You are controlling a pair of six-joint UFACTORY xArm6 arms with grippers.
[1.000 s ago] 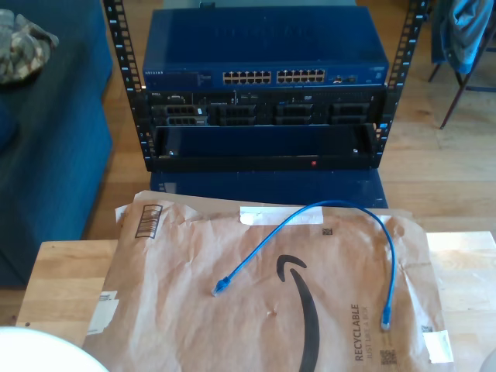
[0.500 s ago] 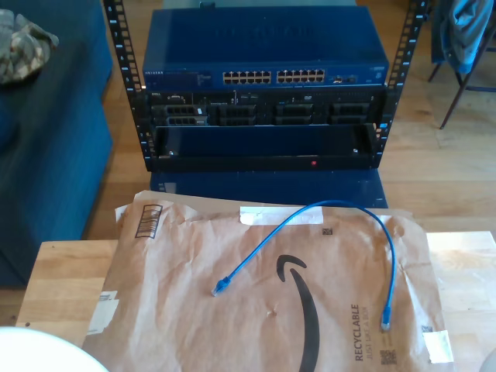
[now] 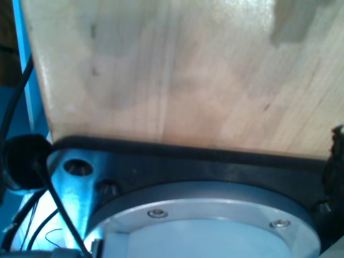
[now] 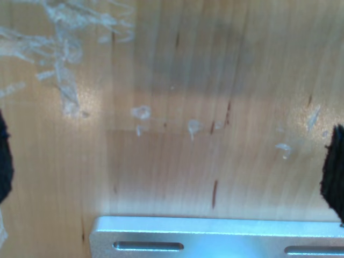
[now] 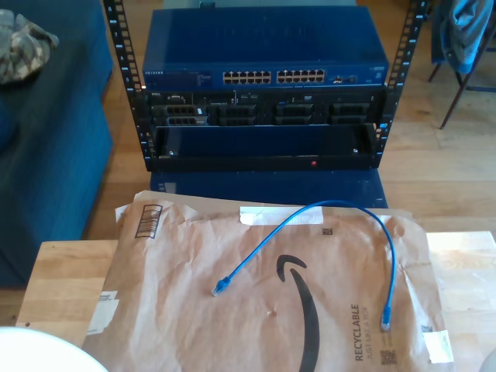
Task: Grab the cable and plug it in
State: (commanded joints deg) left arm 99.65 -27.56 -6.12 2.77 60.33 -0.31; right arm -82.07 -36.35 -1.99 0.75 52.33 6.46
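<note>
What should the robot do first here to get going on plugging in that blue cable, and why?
Probably bring one gripper over the cable and lower it onto a plug end, say the one toward the exterior view's left. The cable lies loose on the brown mailer, untouched, and both wrist views look at bare wooden table, away from it.

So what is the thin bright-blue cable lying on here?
The thin bright-blue cable lies in an arch on a crumpled brown paper mailer, both plugs resting on the paper. The mailer covers most of the light wooden table; whatever is beneath the mailer is hidden.
</note>
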